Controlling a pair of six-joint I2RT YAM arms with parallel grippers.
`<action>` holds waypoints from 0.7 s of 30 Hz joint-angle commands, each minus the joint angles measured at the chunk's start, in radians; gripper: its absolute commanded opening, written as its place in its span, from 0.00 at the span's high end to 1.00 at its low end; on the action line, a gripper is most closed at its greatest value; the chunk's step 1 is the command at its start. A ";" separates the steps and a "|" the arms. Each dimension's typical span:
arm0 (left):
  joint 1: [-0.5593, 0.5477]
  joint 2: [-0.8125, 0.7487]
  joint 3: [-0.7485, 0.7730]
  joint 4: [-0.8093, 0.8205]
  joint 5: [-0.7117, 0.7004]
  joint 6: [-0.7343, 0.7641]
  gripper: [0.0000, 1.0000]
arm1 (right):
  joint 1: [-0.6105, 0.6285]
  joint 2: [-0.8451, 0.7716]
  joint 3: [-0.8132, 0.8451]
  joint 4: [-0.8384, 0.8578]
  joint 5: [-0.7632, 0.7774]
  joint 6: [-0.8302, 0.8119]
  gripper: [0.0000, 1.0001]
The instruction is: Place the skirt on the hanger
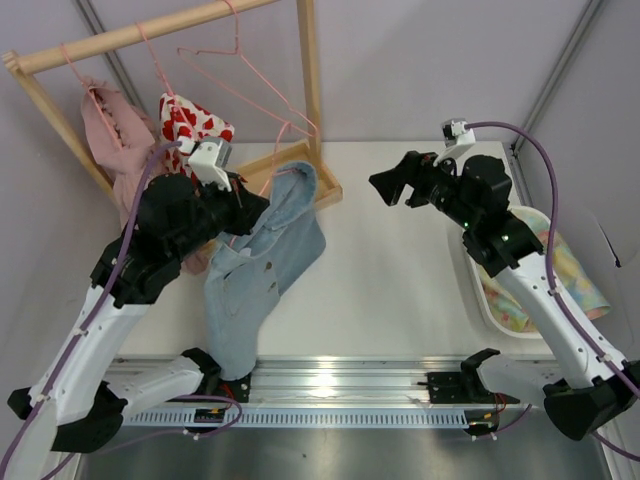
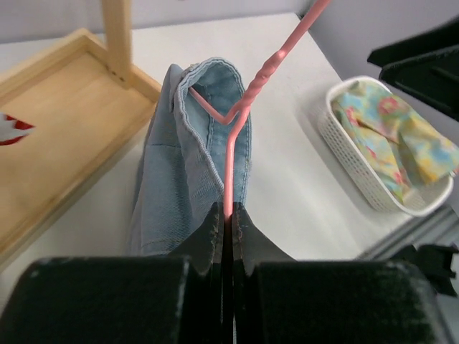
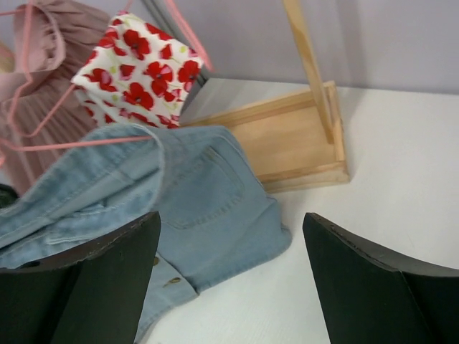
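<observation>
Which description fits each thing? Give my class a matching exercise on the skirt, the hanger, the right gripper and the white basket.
Things
1. skirt
2. hanger
3. right gripper
4. white basket

Descriptions
A. open, holding nothing
B. contains floral cloth
C. light blue denim
D. pink wire, pinched by the shut left gripper

Pairs: 1-C, 2-D, 3-A, 4-B
</observation>
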 commanded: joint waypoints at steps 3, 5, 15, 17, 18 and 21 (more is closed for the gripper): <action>-0.004 -0.051 0.024 0.146 -0.188 -0.054 1.00 | 0.010 0.050 0.007 0.022 0.089 0.035 0.13; -0.004 -0.045 0.024 0.167 -0.210 -0.078 1.00 | 0.013 0.062 0.012 0.028 0.097 0.031 0.13; -0.050 0.067 0.079 0.239 -0.469 -0.184 1.00 | 0.011 0.098 0.033 -0.006 0.175 0.018 0.12; -0.067 0.084 0.093 0.253 -0.532 -0.184 1.00 | 0.005 0.096 0.032 -0.007 0.175 0.018 0.11; -0.071 0.091 0.102 0.262 -0.556 -0.186 1.00 | 0.002 0.096 0.029 -0.010 0.172 0.017 0.11; -0.088 0.114 0.126 0.307 -0.627 -0.181 1.00 | -0.015 0.096 0.026 -0.019 0.160 0.020 0.11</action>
